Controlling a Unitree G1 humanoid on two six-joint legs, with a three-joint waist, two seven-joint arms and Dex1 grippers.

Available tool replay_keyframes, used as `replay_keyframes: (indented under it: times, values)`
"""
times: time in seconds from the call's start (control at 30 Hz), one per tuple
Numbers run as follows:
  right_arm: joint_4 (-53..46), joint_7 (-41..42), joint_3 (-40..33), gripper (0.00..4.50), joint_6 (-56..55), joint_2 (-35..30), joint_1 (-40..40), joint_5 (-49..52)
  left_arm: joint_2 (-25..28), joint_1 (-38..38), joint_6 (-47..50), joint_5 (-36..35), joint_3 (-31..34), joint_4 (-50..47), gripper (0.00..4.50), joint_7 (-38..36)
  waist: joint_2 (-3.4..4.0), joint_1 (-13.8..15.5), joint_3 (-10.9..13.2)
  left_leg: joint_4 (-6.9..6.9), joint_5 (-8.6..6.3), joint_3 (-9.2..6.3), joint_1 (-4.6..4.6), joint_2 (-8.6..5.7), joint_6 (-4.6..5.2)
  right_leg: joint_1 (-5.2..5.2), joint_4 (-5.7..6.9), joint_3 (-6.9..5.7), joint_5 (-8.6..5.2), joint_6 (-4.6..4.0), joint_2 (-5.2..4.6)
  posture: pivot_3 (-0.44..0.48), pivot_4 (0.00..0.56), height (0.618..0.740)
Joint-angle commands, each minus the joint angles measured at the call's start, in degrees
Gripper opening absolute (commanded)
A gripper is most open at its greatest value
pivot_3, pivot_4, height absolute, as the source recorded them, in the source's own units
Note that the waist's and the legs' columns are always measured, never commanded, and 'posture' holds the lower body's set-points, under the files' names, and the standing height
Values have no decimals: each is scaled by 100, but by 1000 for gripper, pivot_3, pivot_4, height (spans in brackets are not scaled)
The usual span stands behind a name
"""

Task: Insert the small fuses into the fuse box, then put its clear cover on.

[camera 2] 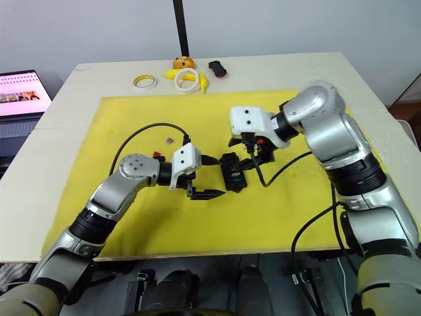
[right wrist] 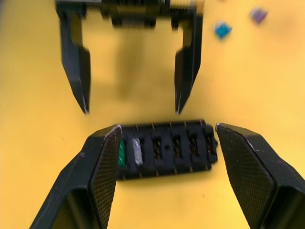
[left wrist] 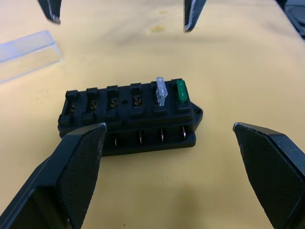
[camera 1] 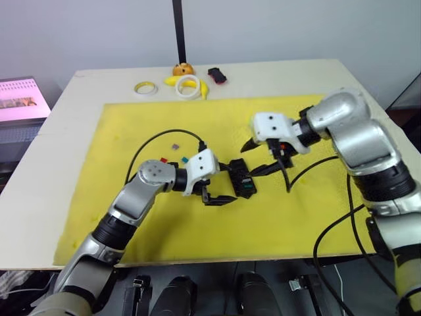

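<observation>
We are viewing the fuse box (left wrist: 129, 116) lying on the yellow mat (camera 1: 131, 224) that covers the desk (camera 1: 39, 164), between the two grippers; two neighbouring slots at one end are holding a green fuse (left wrist: 181, 90) and a pale grey fuse (left wrist: 160, 90), the grey one leaning slightly rather than sitting flush, while the remaining slots are standing vacant. The left gripper (left wrist: 171, 143) is hovering just beside one long side of the box with its jaws spread wide and gripping nothing, and the right gripper (right wrist: 164, 157) is facing it from the opposite side, its jaws likewise apart and empty. The clear cover (left wrist: 28, 50) is resting on the mat near the box, while the blue fuse (right wrist: 222, 29) and purple fuse (right wrist: 258, 15) are lying loose on the mat well apart from the box, beside the left arm. We are judging the main hazards as follows: the leaning grey fuse may be blocking the cover from seating; either open jaw, in moving, may be nudging the light box out of place; and the nearly invisible cover may be swept aside by an arm or a cable.
</observation>
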Motion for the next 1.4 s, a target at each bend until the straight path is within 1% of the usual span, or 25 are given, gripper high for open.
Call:
replay_keyframes:
  times: [0.03,0.07,0.13,0.23,0.3,0.7,0.87,1.2,1.4]
  values:
    - [-107,-394,-665,3376,-417,141,694,580,49,54,-62,-210,168,-211,4500,-157,0,-5,0,0,0,1,1,0,0,-1,1,0,0,0,0,0,150,740]
    - [-142,-447,-801,3125,-522,182,933,736,56,64,-74,-234,185,-214,4500,-183,0,-5,0,-2,0,1,1,0,0,-2,2,0,0,0,0,0,150,740]
    - [-195,-594,-974,2483,-609,262,1243,961,76,76,-95,-260,209,-214,4500,-213,0,-7,0,-1,0,1,0,1,0,-3,4,0,0,0,0,0,150,740]
    - [-183,-973,-1193,1029,-578,480,1604,1245,108,82,-183,-248,223,-178,4500,-257,1,-18,0,0,0,3,3,2,0,-2,4,1,0,0,1,0,150,740]
    - [-201,-1079,-1229,11,-577,528,1745,1364,133,80,-246,-219,218,-149,4500,-297,1,-14,0,-2,0,3,5,3,-1,-2,5,0,0,0,2,0,150,740]
    - [-74,-1453,-1029,11,-775,480,2069,1380,153,-31,-216,-183,221,-83,4500,-304,1,-6,0,0,0,3,5,1,0,1,4,1,0,0,1,0,150,740]
    - [-100,-1474,-913,11,-866,375,2232,1333,141,-59,-161,-181,208,-115,4500,-282,1,-6,0,0,0,3,5,1,0,1,4,1,0,0,1,0,150,740]
    - [49,-1742,-631,11,-883,347,2257,1057,111,-159,-125,-179,186,-63,4500,-255,0,-8,0,0,0,3,10,1,0,6,4,1,0,0,2,0,150,740]
    - [-4,-1641,-554,11,-731,230,2251,1089,101,-170,-145,-166,176,-33,4500,-245,0,-2,0,0,0,2,13,1,0,11,4,1,0,0,2,0,150,740]
